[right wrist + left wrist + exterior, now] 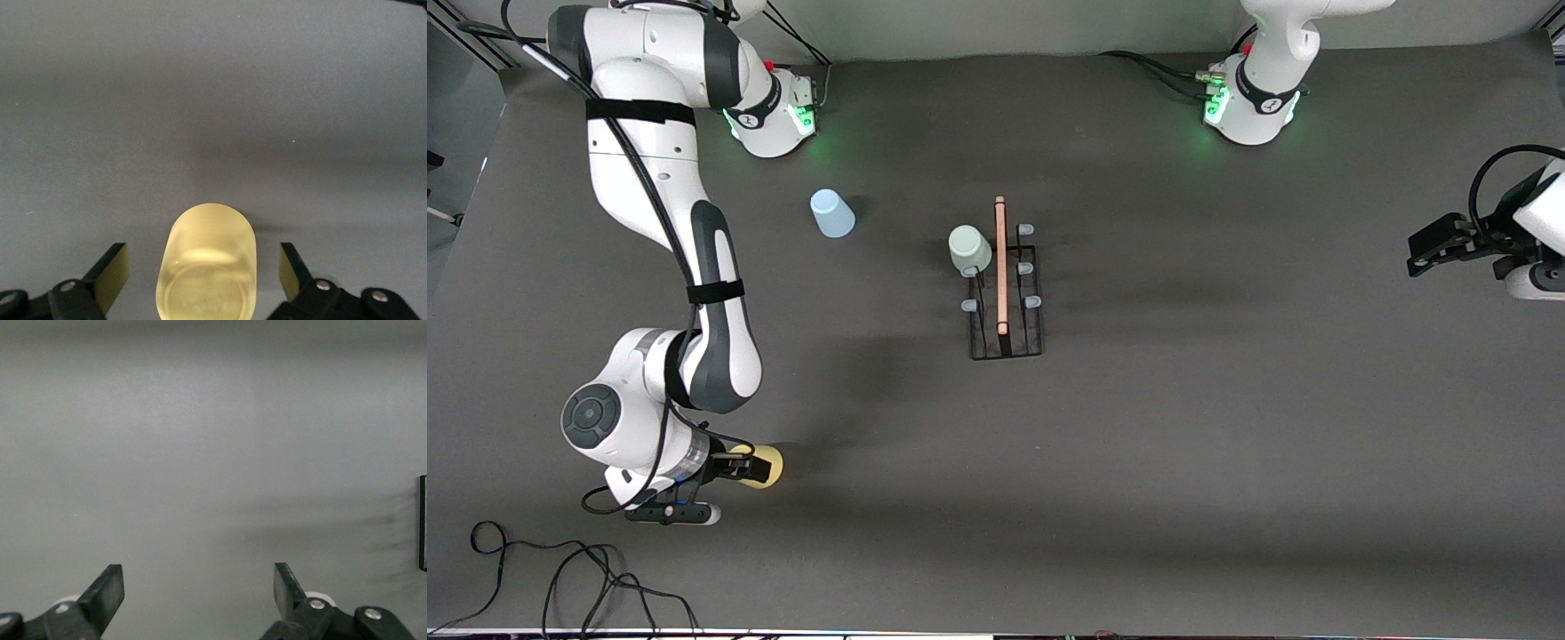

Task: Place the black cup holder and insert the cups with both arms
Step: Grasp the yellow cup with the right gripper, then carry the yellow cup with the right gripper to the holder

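Observation:
The black cup holder [1005,302] stands mid-table, its wooden rod handle on top. The mint cup [969,249] sits upside down on one of its prongs, at the end farther from the front camera. The light blue cup [832,214] stands upside down on the table toward the right arm's end. The yellow cup [763,466] [205,267] is on the table near the front, toward the right arm's end. My right gripper [734,464] [202,267] is open with a finger on each side of the yellow cup, not touching it. My left gripper [1423,253] [199,587] is open and empty over bare table at the left arm's end.
The dark grey table mat [1227,444] covers the whole work area. Loose black cables [560,578] lie at the front corner at the right arm's end. A black edge [423,523] shows at the border of the left wrist view.

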`<move>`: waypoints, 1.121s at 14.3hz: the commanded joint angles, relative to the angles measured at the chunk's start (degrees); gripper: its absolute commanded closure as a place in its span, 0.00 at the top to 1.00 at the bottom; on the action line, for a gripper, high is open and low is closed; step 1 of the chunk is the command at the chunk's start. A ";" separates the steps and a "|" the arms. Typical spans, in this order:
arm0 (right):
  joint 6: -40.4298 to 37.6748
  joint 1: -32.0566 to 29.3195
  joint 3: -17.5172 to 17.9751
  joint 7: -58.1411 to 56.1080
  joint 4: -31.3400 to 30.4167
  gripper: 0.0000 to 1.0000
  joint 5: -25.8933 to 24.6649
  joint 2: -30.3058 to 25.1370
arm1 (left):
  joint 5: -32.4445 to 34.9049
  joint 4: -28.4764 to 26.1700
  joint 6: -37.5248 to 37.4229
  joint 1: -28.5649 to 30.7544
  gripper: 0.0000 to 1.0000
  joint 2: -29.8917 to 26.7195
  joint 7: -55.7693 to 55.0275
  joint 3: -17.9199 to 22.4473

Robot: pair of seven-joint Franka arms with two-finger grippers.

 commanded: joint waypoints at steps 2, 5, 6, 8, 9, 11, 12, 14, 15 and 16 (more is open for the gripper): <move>-0.85 -0.40 0.02 -1.16 -0.42 0.48 3.29 0.38 | 0.52 -0.82 0.75 -0.20 1.00 -0.59 0.53 0.24; -5.84 -0.31 0.02 -1.25 -1.04 0.22 4.71 -1.02 | 0.51 -0.82 0.75 -0.20 1.00 -0.59 0.53 0.24; -7.34 -0.31 -0.16 -0.90 -1.04 0.19 4.54 -2.51 | 0.51 -0.73 0.67 -0.20 1.00 -0.59 0.53 0.24; -13.21 0.30 -0.77 -0.37 -0.61 0.16 2.53 -6.46 | 0.60 -0.73 0.75 -0.20 1.00 -0.50 0.53 0.24; -16.11 0.39 -1.12 0.32 0.01 0.14 -0.88 -8.83 | 0.52 -0.73 0.67 -0.20 1.00 -0.50 0.53 0.24; -21.91 1.44 -1.04 4.96 1.50 0.14 -9.22 -14.54 | 0.51 -0.73 0.66 -0.20 1.00 -0.59 0.45 0.24; -24.99 3.10 -1.12 7.08 1.77 0.14 -12.66 -17.70 | 0.60 -0.73 0.58 -0.20 1.00 -0.59 0.45 0.24; -31.31 4.08 -1.04 12.34 1.51 0.10 -14.80 -23.77 | 0.60 -0.73 0.58 -0.20 1.00 -0.59 0.45 0.24; -34.39 4.26 -0.95 14.98 1.51 0.09 -14.80 -25.88 | 0.52 -0.73 0.58 -0.11 1.00 -0.59 0.45 0.24; -37.29 5.39 -0.86 19.27 1.33 0.09 -14.80 -27.73 | 0.60 -0.73 0.58 -0.11 1.00 -0.59 0.45 0.24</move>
